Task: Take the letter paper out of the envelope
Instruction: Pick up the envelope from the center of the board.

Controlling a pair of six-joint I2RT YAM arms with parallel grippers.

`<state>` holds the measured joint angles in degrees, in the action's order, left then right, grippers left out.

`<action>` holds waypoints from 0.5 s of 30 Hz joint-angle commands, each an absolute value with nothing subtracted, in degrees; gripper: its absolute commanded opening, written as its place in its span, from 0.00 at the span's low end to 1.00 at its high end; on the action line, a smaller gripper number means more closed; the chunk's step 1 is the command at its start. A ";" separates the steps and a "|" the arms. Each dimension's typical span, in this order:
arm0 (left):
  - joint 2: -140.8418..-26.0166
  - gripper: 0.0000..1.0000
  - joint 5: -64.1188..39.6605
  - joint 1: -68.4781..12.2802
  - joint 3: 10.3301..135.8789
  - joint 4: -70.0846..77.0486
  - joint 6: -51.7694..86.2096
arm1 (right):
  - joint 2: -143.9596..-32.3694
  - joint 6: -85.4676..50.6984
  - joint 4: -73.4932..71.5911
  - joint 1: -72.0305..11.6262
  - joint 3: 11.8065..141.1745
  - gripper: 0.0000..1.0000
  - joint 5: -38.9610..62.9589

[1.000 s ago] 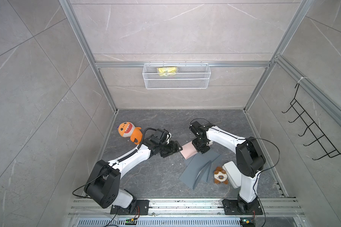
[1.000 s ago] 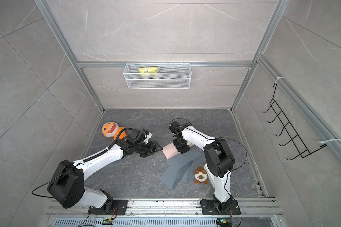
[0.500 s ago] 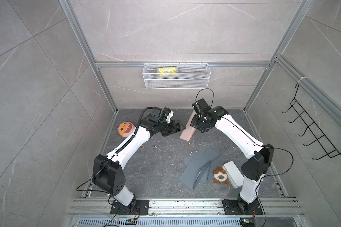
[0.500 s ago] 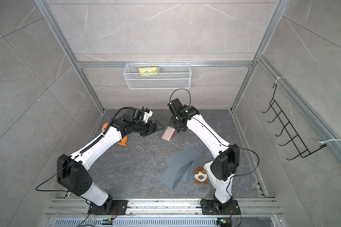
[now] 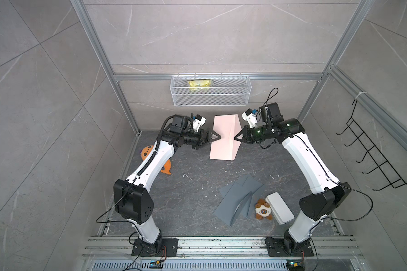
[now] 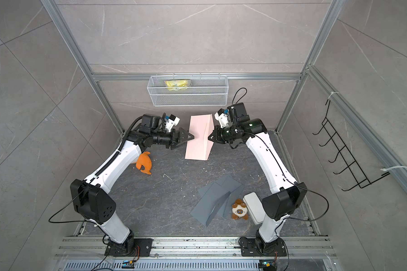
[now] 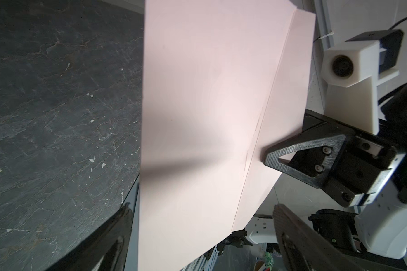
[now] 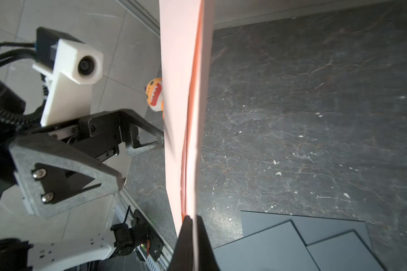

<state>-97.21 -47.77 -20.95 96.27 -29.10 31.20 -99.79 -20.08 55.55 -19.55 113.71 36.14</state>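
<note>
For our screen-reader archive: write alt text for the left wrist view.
A pale pink, creased sheet of letter paper hangs upright mid-frame, pinched at one edge by the right arm's black tool. The left tool stands open, its dark fingers either side of the sheet, above a dark grey marbled tabletop.

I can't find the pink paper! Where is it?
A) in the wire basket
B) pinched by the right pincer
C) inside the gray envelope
B: the right pincer is shut on the pink paper, holding it up, away from the gray envelope.
</note>
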 commanded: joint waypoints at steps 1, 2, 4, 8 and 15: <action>-95.60 0.97 -53.01 -19.05 97.62 -29.16 28.63 | -97.78 -19.10 49.55 -18.30 110.91 0.00 49.28; -95.25 0.97 -53.21 -18.59 97.12 -28.45 28.85 | -97.89 -19.79 47.93 -18.19 110.15 0.00 51.30; -94.52 0.96 -53.35 -17.83 96.02 -26.73 29.58 | -97.93 -21.32 44.56 -18.11 108.95 0.00 54.92; -93.57 0.96 -54.08 -16.12 94.57 -23.76 31.23 | -97.38 -27.71 33.88 -17.94 104.58 0.00 59.62; -91.68 0.68 -57.65 -13.28 89.08 -9.90 41.43 | -97.51 -40.32 16.40 -17.22 97.59 0.00 65.52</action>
<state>-94.67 -53.56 -14.00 90.00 -18.70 36.51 -99.18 -33.19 27.55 -17.63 99.50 60.60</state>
